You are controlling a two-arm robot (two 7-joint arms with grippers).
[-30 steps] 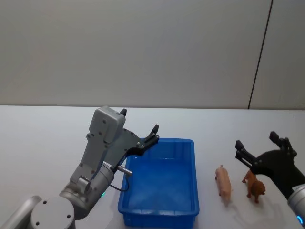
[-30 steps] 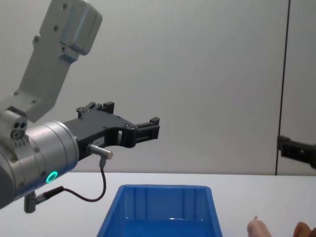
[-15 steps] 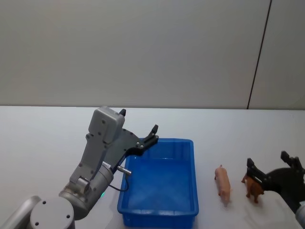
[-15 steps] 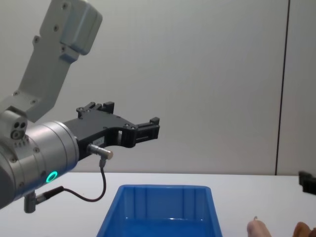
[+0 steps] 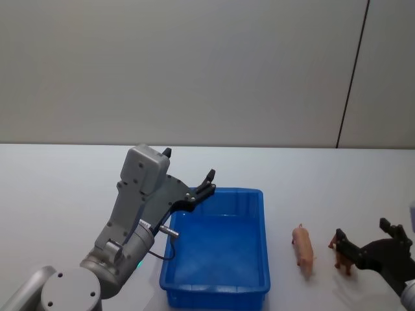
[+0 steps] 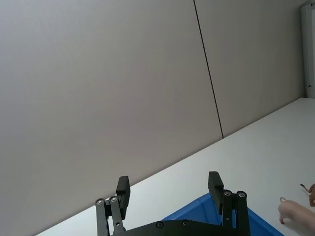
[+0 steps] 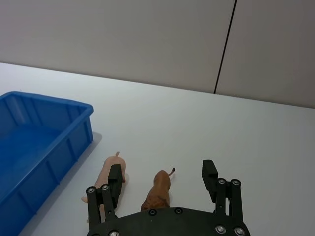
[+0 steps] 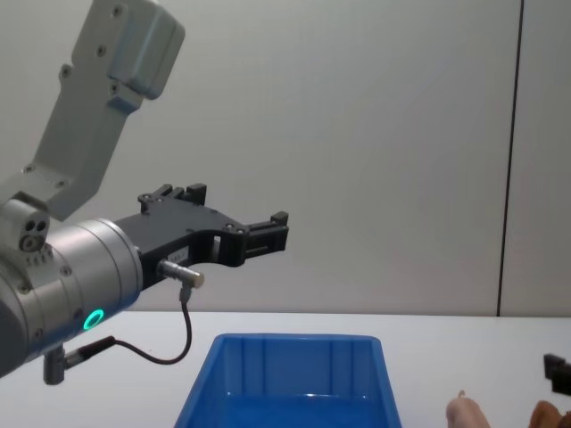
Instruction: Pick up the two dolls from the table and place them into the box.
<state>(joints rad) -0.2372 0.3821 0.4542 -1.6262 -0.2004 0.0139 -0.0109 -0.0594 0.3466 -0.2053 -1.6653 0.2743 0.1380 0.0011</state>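
1. The right hand (image 5: 363,232) is low over the surface (image 5: 58,188) at the robot's right, well to the right of the box (image 5: 215,297).
2. Its fingers are spread wide apart and hold nothing.
3. In the right wrist view the reddish-brown doll (image 7: 158,189) stands in the gap between the two fingers of the right hand (image 7: 162,171). It is nearer the middle than either finger, and no contact with them can be made out.
4. In the head view the reddish-brown doll (image 5: 343,254) stands upright on the surface, partly overlapped by the nearer finger.
5. The pink doll (image 5: 303,247) lies on the surface between the box and the reddish-brown doll, apart from both. In the right wrist view the pink doll (image 7: 102,182) sits just outside one finger, on the side towards the box (image 7: 49,101).
6. The left hand (image 5: 189,164) is held up in the air over the box's far left corner, its fingers apart and empty.
7. The chest view shows the left hand (image 8: 239,205) well above the rim of the box (image 8: 294,339).
8. The box rests on the surface.
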